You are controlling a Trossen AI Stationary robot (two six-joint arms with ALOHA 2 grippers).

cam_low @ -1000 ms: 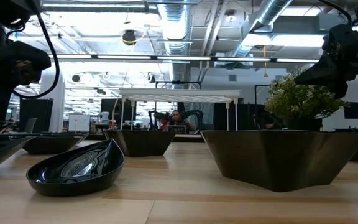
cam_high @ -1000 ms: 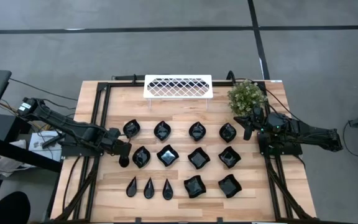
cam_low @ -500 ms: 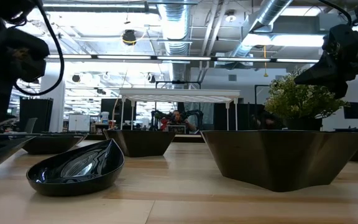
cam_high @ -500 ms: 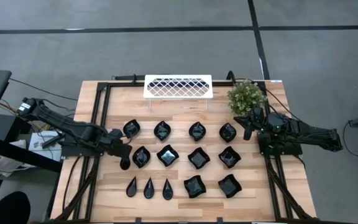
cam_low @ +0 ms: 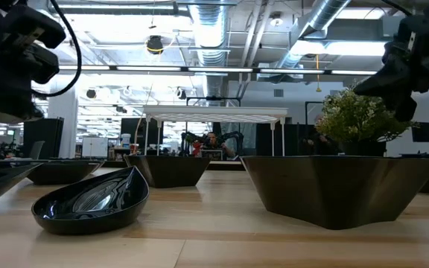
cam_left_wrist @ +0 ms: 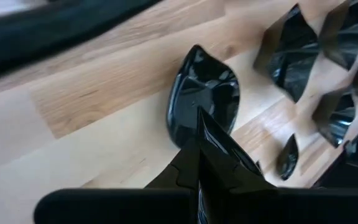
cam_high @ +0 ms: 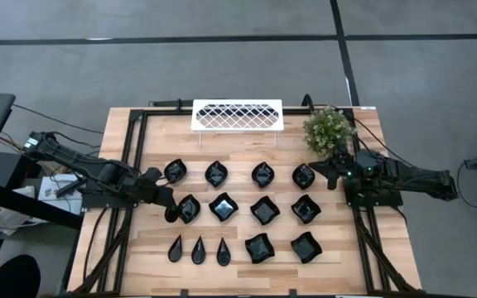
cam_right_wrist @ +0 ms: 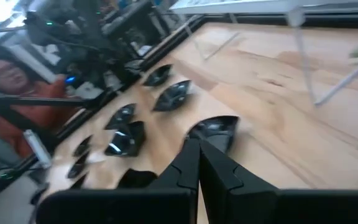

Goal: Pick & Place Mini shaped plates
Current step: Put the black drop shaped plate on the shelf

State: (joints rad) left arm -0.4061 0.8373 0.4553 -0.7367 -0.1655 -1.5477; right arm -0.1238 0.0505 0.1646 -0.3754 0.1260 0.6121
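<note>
Several glossy black mini shaped plates rest on the wooden table [cam_high: 247, 149] in three rows: rounded ones [cam_high: 216, 174] at the far row, square ones [cam_high: 264, 210] in the middle, teardrops [cam_high: 198, 250] at the near left. My left gripper [cam_high: 166, 199] is shut on a black teardrop plate. It slants down just left of the middle row's leftmost plate [cam_left_wrist: 205, 94], above the table. My right gripper [cam_high: 325, 174] is shut and empty. It hovers right of the far row's rightmost plate [cam_right_wrist: 214, 132], pointing nearly level toward the table's left.
A white lattice rack [cam_high: 237, 114] stands at the far edge and a small potted plant [cam_high: 329, 128] at the far right, close behind my right gripper. Black frame rails [cam_high: 131, 165] run along both sides. A person sits beyond the table [cam_low: 213, 141].
My left gripper has risen a little beside the leftmost middle plate and tipped less steeply downward, staying shut. My right gripper has turned and moved a little toward the near side. Only the plate in my left gripper has moved.
</note>
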